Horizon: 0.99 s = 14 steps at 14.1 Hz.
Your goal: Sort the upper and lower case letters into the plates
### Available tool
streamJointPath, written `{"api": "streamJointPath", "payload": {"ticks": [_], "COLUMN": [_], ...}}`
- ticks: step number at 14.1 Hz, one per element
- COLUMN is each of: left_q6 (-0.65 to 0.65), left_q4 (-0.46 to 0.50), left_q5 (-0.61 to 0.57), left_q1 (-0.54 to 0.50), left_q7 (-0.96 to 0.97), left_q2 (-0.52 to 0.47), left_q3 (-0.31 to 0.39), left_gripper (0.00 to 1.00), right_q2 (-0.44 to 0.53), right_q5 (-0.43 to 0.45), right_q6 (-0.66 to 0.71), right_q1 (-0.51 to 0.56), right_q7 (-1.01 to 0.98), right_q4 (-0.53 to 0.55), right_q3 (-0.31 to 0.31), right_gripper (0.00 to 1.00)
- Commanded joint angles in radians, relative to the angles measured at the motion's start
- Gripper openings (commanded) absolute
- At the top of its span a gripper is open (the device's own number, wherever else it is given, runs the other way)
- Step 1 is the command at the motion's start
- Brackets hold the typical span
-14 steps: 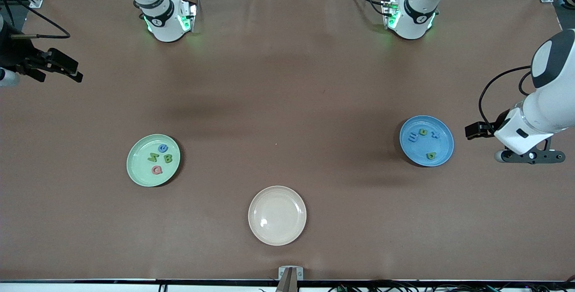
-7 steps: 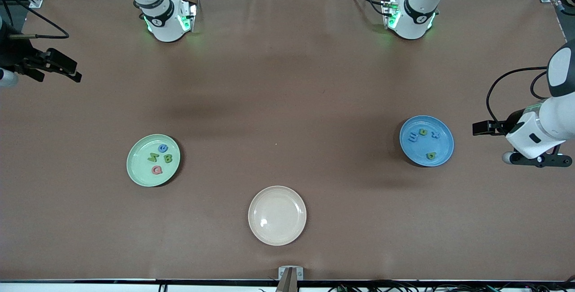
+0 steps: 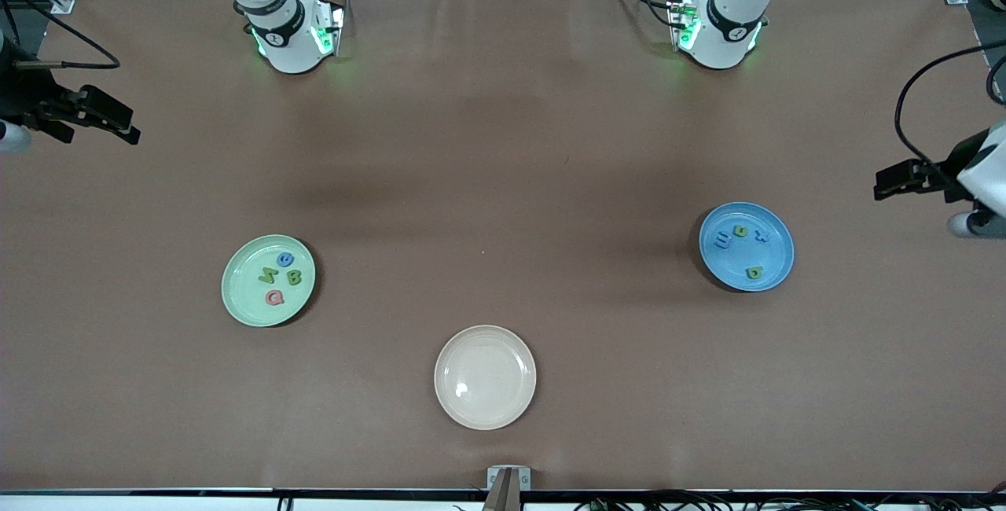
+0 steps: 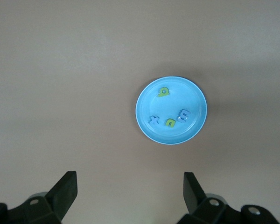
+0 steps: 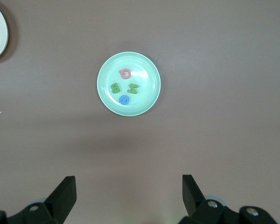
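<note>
Resting on the brown desk (image 3: 503,181), the mint green plate (image 3: 236,295) sits in the lower left of the front view, toward the right arm's end. It carries four letters: a blue G (image 3: 285,259), a green N (image 3: 267,277), a green B (image 3: 294,277) and a pink Q (image 3: 274,297). The sky blue plate (image 3: 774,259) lies at the right of the front view, toward the left arm's end, and holds a blue m (image 3: 720,240), a green n (image 3: 740,231), a blue x (image 3: 760,235) and a green a (image 3: 754,272). The cream plate (image 3: 485,376) sits low in the centre of that view, nearer to the front camera than both other plates, and shows nothing on it.

The right claw (image 5: 129,195) hangs at the upper left edge of the front view, over the desk's margin at the right arm's end. In the right wrist view its two dark fingers (image 5: 65,192) stand wide apart, holding nothing, with the mint green plate well apart from them.

The left claw (image 4: 130,193) is up at the right edge of the front view, partly cut off by the frame, at the left arm's end of the desk. Its fingers (image 4: 67,189) are likewise spread wide and hold nothing in the left wrist view, the sky blue plate lying apart from them on the desk.
</note>
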State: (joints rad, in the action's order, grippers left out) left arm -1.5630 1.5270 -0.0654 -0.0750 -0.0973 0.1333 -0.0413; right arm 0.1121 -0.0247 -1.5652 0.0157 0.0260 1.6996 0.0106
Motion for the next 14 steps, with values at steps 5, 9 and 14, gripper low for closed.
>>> {"api": "streamJointPath", "payload": {"ticks": [5, 9, 14], "left_q6": [-0.018, -0.032, -0.054], "left_q4": [0.097, 0.116, 0.13], "left_q5": [0.038, 0.041, 0.041], "left_q1": [0.041, 0.038, 0.095], "left_q7": [-0.013, -0.01, 0.005], "left_q2": [-0.109, -0.13, -0.155], "left_q3": [0.038, 0.034, 0.073], "left_gripper": [1.0, 1.0, 1.0], "right_q2": [0.031, 0.031, 0.031], "right_q5": [0.0, 0.0, -0.021], "right_q6": [0.004, 0.004, -0.007], "right_q1": [0.007, 0.007, 0.009], "right_q7": [-0.006, -0.006, -0.008], "right_q4": [0.035, 0.035, 0.034], "right_q3": [-0.009, -0.009, -0.009], "right_gripper": [1.0, 1.0, 1.0]}}
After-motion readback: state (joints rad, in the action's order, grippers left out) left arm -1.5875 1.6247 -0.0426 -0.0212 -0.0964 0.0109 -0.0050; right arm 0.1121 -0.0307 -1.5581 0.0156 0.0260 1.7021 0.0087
